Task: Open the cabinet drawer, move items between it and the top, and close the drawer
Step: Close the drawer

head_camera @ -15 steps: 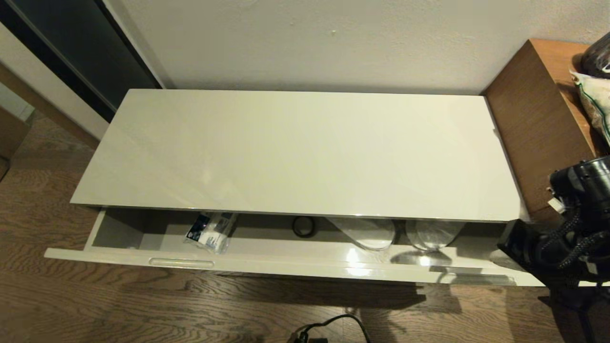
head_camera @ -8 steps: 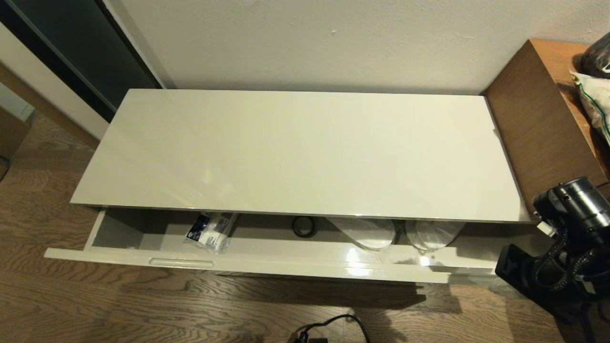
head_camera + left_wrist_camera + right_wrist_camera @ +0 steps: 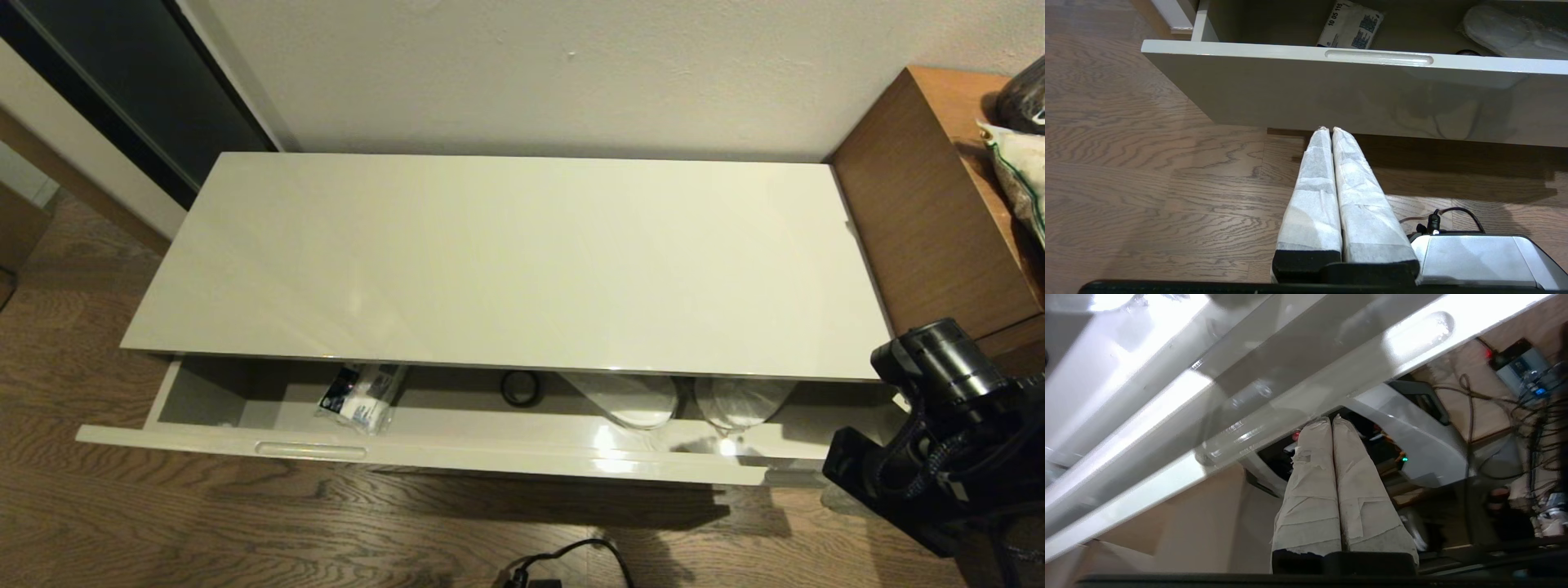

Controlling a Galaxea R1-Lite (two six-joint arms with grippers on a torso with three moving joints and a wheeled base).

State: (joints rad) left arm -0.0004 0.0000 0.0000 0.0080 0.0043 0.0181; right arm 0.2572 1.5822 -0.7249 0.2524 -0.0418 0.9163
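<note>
Drawer standing partly open, both claws closed and empty.
The cabinet drawer is holding packet and slippers; right claw is hovering at its right end, left claw is pointing below the front panel.

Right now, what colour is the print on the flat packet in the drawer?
Blue-black on white: the flat packet, clearest in the left wrist view.

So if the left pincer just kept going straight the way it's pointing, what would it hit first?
Probably the glossy grey-beige front panel of the open cabinet drawer: the shut left pincer points at its lower edge, though it might slip just underneath; depth is unclear.
</note>
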